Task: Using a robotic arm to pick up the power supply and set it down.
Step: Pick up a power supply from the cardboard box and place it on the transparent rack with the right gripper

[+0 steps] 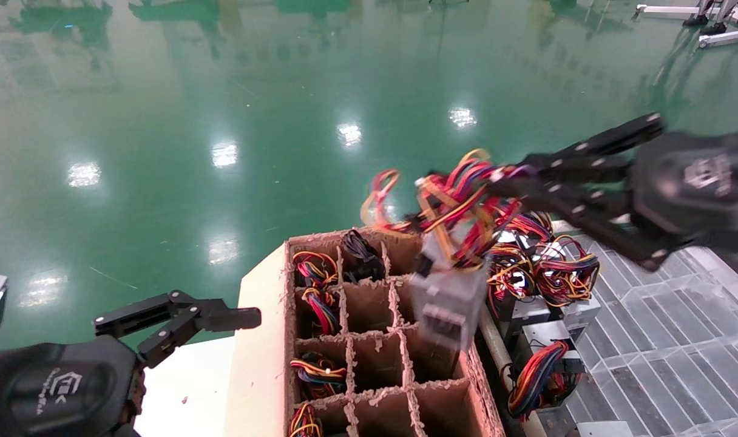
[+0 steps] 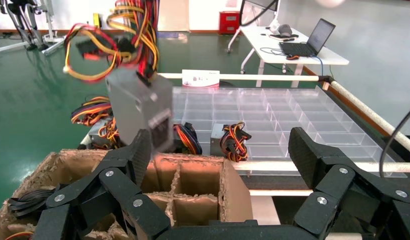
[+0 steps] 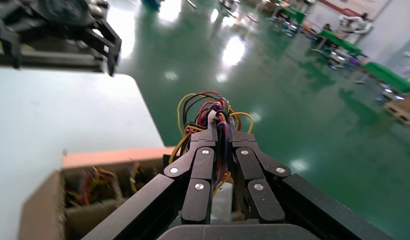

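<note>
The power supply [image 1: 449, 302], a silver-grey box, hangs tilted in the air over the right side of the brown cardboard divider box [image 1: 257, 340]. My right gripper [image 1: 504, 182] reaches in from the right and is shut on its bundle of red, yellow and black wires [image 1: 460, 203]. In the right wrist view the fingers [image 3: 205, 150] pinch the wires [image 3: 212, 107], and the metal box [image 3: 220, 200] dangles below them. The left wrist view shows the box [image 2: 140, 107] swinging above the cardboard cells. My left gripper [image 1: 223, 315] is parked low at the left, open and holding nothing [image 2: 222, 155].
Some divider cells hold wire bundles [image 1: 314, 270]. Several alike units with wires [image 1: 548, 318] lie right of the box, on a clear plastic compartment tray [image 1: 666, 315]. A white table surface [image 1: 187, 388] lies left of the box. Green floor lies beyond.
</note>
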Robot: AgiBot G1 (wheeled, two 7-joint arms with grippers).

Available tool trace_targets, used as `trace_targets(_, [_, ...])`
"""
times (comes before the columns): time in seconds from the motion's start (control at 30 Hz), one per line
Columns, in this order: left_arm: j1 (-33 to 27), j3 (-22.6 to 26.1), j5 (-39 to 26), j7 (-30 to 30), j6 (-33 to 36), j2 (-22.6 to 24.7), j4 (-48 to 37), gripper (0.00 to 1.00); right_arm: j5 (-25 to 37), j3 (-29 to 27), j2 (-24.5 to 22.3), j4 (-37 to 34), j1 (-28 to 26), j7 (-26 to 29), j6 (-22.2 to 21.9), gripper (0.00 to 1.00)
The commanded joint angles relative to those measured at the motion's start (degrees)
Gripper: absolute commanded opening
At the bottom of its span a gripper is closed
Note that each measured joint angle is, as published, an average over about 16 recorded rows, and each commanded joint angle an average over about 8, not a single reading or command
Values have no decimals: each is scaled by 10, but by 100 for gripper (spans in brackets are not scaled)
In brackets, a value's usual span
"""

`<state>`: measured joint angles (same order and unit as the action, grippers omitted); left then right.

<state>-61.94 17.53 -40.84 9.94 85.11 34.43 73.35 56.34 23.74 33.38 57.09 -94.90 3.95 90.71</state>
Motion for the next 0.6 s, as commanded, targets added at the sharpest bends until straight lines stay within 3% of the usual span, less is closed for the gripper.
trace_targets(0.03, [0, 0, 0, 0, 0, 0, 0, 100, -3, 4, -14, -6, -17, -3, 2, 0])
trace_targets(0.33, [0, 0, 0, 0, 0, 0, 0, 100, 50, 59, -86, -32, -123, -51, 4, 0])
trace_targets(0.6, [0, 0, 0, 0, 0, 0, 0, 100, 116, 107, -116, -60, -229, -96, 1, 0])
